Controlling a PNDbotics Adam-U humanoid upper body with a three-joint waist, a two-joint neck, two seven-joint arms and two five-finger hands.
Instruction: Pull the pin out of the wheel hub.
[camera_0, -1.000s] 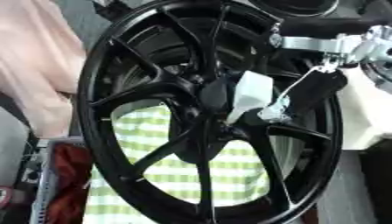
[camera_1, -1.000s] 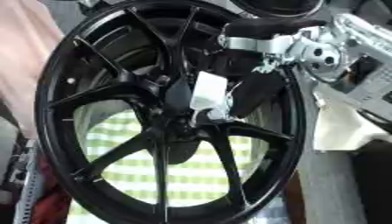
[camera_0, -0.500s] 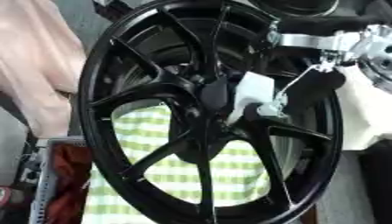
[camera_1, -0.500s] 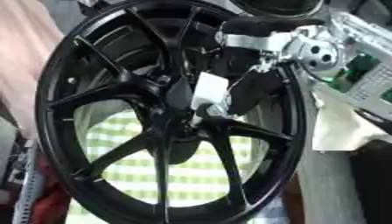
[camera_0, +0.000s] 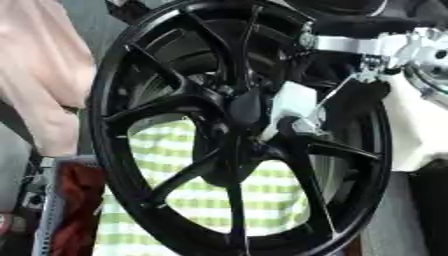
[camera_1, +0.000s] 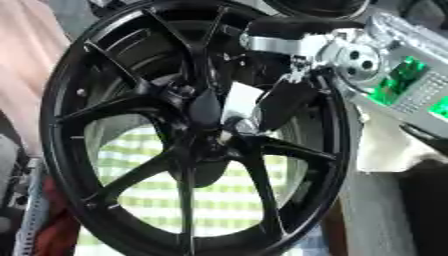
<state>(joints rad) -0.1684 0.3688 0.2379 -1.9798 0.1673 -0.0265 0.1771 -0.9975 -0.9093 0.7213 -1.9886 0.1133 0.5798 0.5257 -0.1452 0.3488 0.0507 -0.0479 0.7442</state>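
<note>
1. Here, our black and silver right hand (camera_0: 302, 107) reaches in from the upper right to the centre of the large black spoked wheel hub (camera_0: 236, 107).
2. We cannot tell its finger state or see the pin.
3. Behind lies green-checked cloth (camera_0: 201, 195).

Support surface mostly hidden behind the wheel (camera_0: 236, 130). Green-and-white checked cloth (camera_0: 201, 200) covers it, visible through the spokes from centre down to 6 o'clock. Wheel lies flat on the cloth. At 8 o'clock, a grey perforated crate edge (camera_0: 48, 210) with something red (camera_0: 77, 210) inside, just beside the cloth.
</note>
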